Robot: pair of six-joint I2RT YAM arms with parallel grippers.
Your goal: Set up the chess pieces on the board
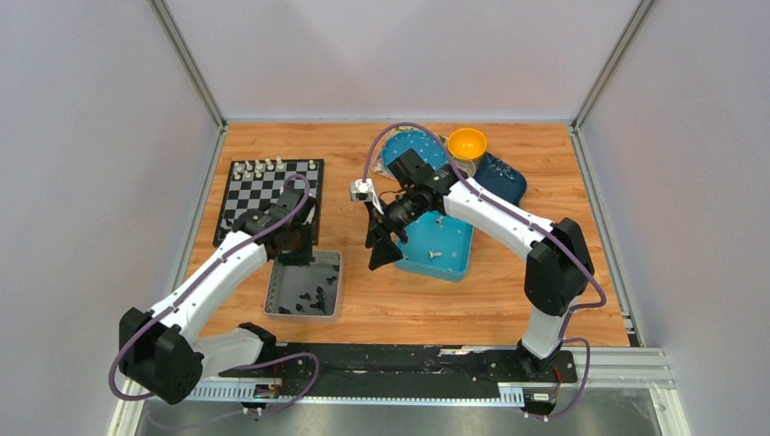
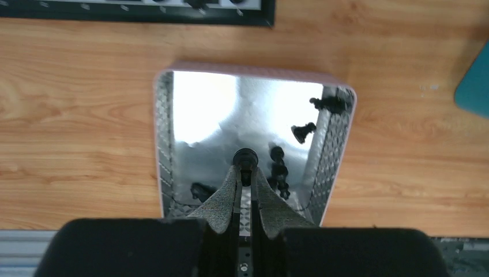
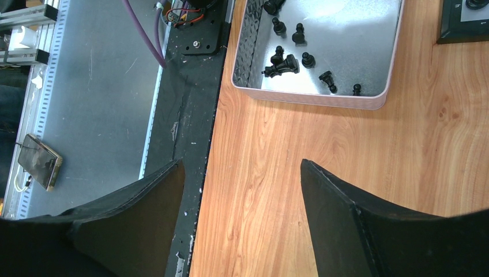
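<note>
near edge, top view: black rail (image 1: 390, 363) with both arm bases bolted on. just beyond it, on the wood table (image 1: 409, 300), sits the metal tray (image 1: 272, 289).

left gripper (image 2: 245, 173) is over the tray. the top view hides its fingers under the wrist. the left wrist view shows them almost together, pinching one black piece (image 2: 245, 157) by its round head. the piece is off the tray floor. loose black pieces (image 2: 279, 170) lie in the tray just right of it, with more toward the tray's right wall.

right gripper (image 3: 241, 167): its own wrist view shows the fingers spread wide with nothing between them, only bare wood and the rail's edge below. that view also shows the tray from the other side, black pieces scattered in it. the top view places this gripper between the metal tray and the blue tray (image 1: 454, 259), at the blue tray's near left corner.

farther left: the board (image 1: 245, 191), its near right part covered by the left arm. cream pieces (image 1: 272, 167) stand along its far row. only the top view shows them.

farthest: orange bowl (image 1: 467, 143).
</note>
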